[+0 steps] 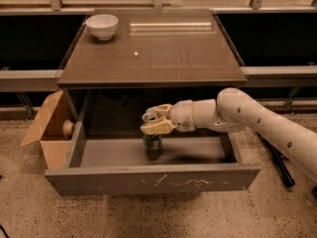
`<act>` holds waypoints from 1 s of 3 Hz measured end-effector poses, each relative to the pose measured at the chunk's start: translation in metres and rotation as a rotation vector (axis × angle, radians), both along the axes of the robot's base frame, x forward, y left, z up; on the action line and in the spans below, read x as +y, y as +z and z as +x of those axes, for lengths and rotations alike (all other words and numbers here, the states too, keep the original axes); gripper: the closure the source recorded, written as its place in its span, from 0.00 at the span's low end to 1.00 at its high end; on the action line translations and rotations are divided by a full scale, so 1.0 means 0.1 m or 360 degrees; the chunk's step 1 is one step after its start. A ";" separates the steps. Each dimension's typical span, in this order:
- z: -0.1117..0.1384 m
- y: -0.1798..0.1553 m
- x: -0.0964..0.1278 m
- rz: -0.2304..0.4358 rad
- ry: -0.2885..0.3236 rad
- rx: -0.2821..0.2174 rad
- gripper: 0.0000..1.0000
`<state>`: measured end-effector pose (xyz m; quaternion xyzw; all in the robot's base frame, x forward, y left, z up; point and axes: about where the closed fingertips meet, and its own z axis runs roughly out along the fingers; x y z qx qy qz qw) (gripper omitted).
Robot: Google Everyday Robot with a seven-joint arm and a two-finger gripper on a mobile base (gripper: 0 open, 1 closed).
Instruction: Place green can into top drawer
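Right now the pincer (148, 122), reaching in under the table (153, 53) from the right, is opening around the top of the green can (152, 144), upright inside the open top drawer (148, 175), left of centre.

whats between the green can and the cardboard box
In the camera view, only bare floor and the left wall of the wide grey top drawer; the gripper sits at the top of the small green-and-white drinks can.
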<state>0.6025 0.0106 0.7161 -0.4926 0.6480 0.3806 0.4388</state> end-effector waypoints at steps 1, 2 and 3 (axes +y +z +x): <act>0.00 -0.01 0.00 -0.0003 0.0003 0.0004 0.29; -0.05 -0.03 -0.03 -0.0005 0.0003 0.0016 0.06; -0.20 0.10 -0.19 -0.0014 -0.0028 -0.0002 0.00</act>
